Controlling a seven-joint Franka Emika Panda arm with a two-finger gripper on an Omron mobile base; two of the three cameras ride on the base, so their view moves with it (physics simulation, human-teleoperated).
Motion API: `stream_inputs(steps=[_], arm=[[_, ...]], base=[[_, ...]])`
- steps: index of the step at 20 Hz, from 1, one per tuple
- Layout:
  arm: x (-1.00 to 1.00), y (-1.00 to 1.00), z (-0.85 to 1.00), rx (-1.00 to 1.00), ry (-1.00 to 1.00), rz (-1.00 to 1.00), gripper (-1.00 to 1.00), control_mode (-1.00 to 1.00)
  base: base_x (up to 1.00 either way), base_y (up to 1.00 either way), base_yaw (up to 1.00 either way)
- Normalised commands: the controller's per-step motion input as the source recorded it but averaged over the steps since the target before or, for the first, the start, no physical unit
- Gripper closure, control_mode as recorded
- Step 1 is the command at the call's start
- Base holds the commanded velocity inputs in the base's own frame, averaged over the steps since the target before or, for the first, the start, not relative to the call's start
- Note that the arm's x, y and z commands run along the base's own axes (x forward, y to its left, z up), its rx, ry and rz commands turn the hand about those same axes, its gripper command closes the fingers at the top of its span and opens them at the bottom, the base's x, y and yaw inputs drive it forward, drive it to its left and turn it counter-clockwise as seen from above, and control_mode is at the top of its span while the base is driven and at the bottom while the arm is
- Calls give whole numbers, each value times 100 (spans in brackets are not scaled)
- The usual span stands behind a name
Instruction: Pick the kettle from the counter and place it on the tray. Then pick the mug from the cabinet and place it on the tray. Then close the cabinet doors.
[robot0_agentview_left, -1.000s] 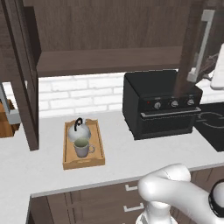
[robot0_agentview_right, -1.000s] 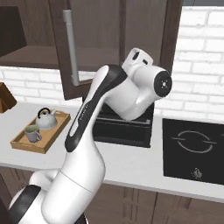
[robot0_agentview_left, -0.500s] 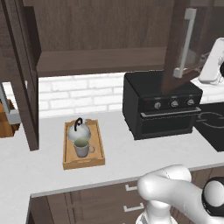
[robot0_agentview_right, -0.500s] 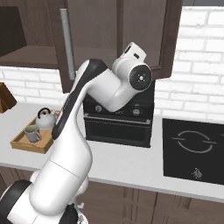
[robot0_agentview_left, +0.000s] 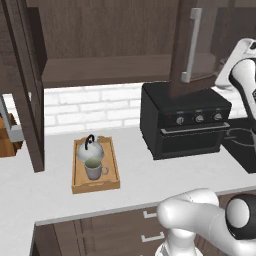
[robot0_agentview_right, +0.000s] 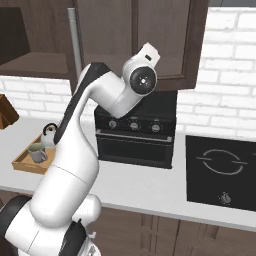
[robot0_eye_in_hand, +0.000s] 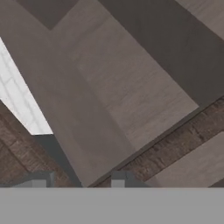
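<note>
Kettle, squat silvery-grey (robot0_agentview_left: 90, 150), and grey-beige mug (robot0_agentview_left: 94, 168) are sitting on the wooden tray (robot0_agentview_left: 78, 184); I'm swinging the stiff, glass-panelled right cabinet door (robot0_agentview_left: 192, 47) at two o'clock, best taken by its silver bar handle (robot0_agentview_left: 191, 46); tool (robot0_eye_in_hand: 78, 180) grip I cannot tell.

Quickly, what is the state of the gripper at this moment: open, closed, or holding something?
Gripper: the hand view shows its two finger tips apart with nothing between them, so it is open and holds nothing, close against the cabinet door.
</note>
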Motion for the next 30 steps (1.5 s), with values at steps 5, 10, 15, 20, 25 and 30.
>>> stream_inputs(steps=[5,10,15,20,25,30], arm=[[62,11,-11,0,0,-9,-100,-100],[58,11,-14,0,0,-8,-100,-100],[56,13,-14,0,0,-7,-100,-100],[54,9,-15,0,2,-7,-100,-100],[31,1,-42,-1,18,-2,-100,-100],[1,0,-78,0,13,0,-100,-100]], base=[[0,0,0],[0,0,0],[0,0,0],[0,0,0],[0,0,0],[0,0,0]])
